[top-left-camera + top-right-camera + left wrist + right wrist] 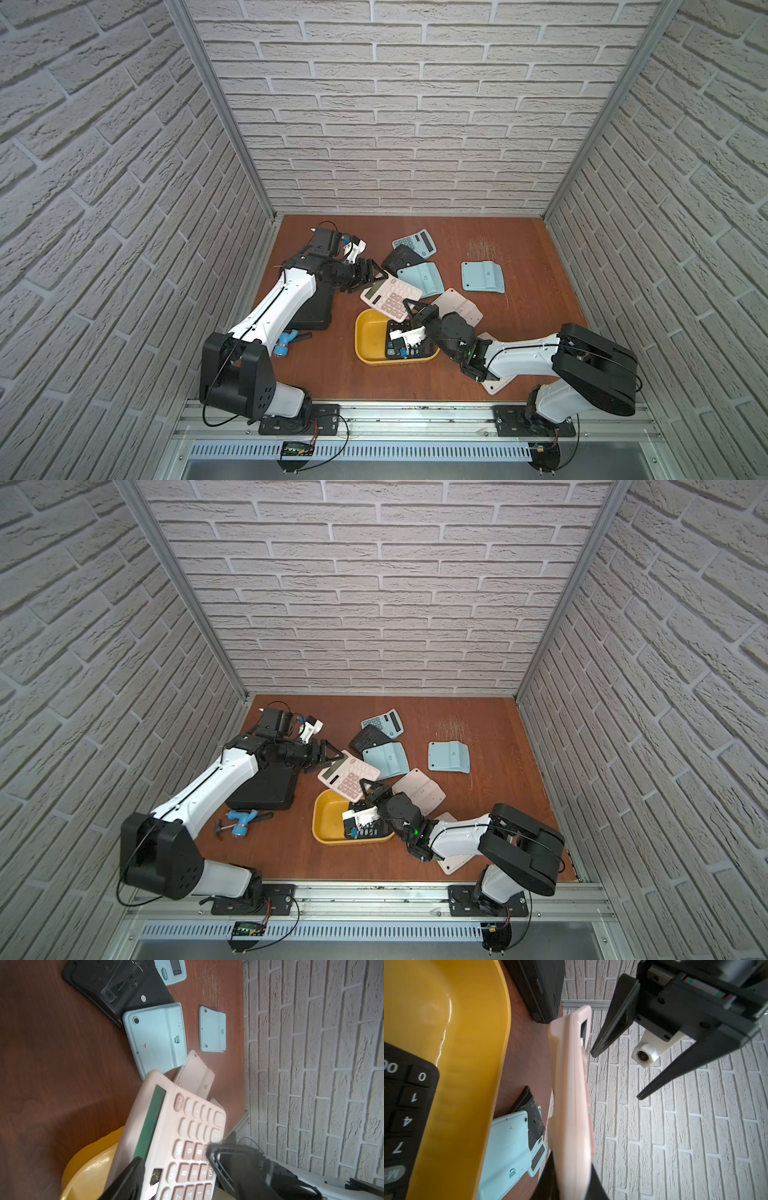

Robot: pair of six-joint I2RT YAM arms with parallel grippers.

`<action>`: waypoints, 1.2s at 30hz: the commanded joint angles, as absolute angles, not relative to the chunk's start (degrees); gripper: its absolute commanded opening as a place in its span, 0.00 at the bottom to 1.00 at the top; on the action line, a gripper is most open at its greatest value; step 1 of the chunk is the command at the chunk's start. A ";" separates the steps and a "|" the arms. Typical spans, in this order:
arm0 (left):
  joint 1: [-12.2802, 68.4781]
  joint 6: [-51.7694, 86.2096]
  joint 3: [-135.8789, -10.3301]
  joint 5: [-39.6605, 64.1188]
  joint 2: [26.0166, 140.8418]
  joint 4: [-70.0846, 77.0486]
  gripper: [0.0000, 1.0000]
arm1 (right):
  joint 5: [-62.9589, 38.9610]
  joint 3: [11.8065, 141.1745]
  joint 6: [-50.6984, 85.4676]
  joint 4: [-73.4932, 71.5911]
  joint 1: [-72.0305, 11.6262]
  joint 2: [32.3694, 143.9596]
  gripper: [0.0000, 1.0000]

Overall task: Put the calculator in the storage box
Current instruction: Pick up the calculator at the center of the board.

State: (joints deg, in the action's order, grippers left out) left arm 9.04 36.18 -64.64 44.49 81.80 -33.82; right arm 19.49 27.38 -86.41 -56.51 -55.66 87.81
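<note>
Right gripper (409,306) is clamped on a corner of the pink calculator (388,293), which hangs tilted over the far rim of the yellow storage box (365,328) in both top views; the left gripper (374,279) stands with jaws apart at the display end; a black calculator (411,353) lies inside the box; a black hard case (316,316) sits beside it on the brown bench (332,382), with brick-patterned walls (415,124) around.

Left wrist view: the pink calculator's keys show above the box rim; a face-down blue calculator (153,1039) lies beyond.

Right wrist view: the pink calculator is edge-on in the right gripper; one of the left gripper's fingertips (600,1047) is just beside the display.
</note>
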 commanded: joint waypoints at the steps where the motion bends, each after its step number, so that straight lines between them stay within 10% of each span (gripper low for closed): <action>1: 6.61 35.95 -63.77 46.30 81.05 -31.04 0.79 | 20.12 26.82 -87.63 -68.09 -56.21 87.18 0.03; 6: 4.04 36.00 -63.20 45.93 80.62 -31.05 0.98 | 20.38 26.96 -87.58 -68.50 -56.09 87.78 0.03; 11: 3.93 35.69 -62.11 46.25 81.90 -30.67 0.95 | 20.14 27.16 -87.11 -69.94 -56.03 88.44 0.03; 22: 3.95 39.47 -59.88 55.07 83.29 -23.39 0.21 | 18.61 26.46 -84.63 -69.86 -56.01 87.59 0.03; 29: 3.87 40.72 -59.20 56.47 81.90 -21.81 0.00 | 18.60 26.45 -80.32 -66.40 -55.82 86.07 0.03; 33: 2.64 43.92 -57.10 55.28 79.55 -18.67 0.00 | 19.78 27.01 -77.39 -62.44 -55.85 85.10 0.63; 36: 1.14 47.80 -54.57 53.50 76.21 -14.75 0.00 | 21.43 27.75 -74.38 -58.25 -55.82 84.51 0.85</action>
